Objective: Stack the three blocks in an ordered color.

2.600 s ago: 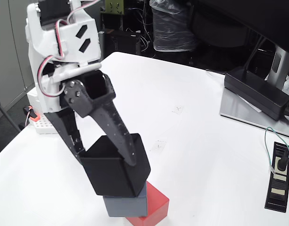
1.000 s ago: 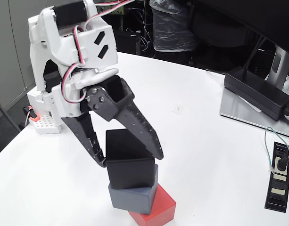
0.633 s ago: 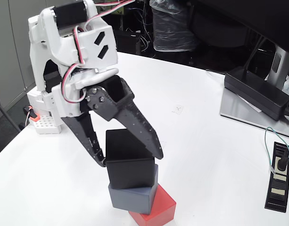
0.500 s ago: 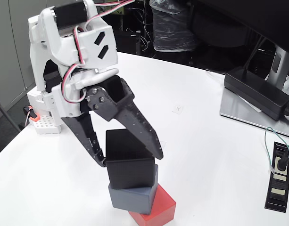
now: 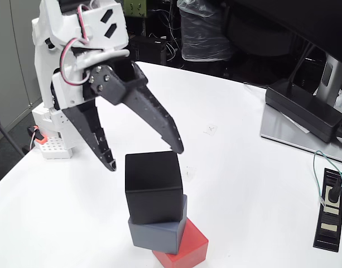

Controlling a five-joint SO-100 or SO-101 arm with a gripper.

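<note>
Close, raised fixed view across table (image 5: 260, 184)

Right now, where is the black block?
In the fixed view the black block sits low and left of centre, on top of the blue-grey block, with the open gripper just above it.

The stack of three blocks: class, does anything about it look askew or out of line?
Yes. The red block at the bottom sits offset to the right, so the blue-grey block overhangs its left side. The black block sits roughly square on top.
</note>
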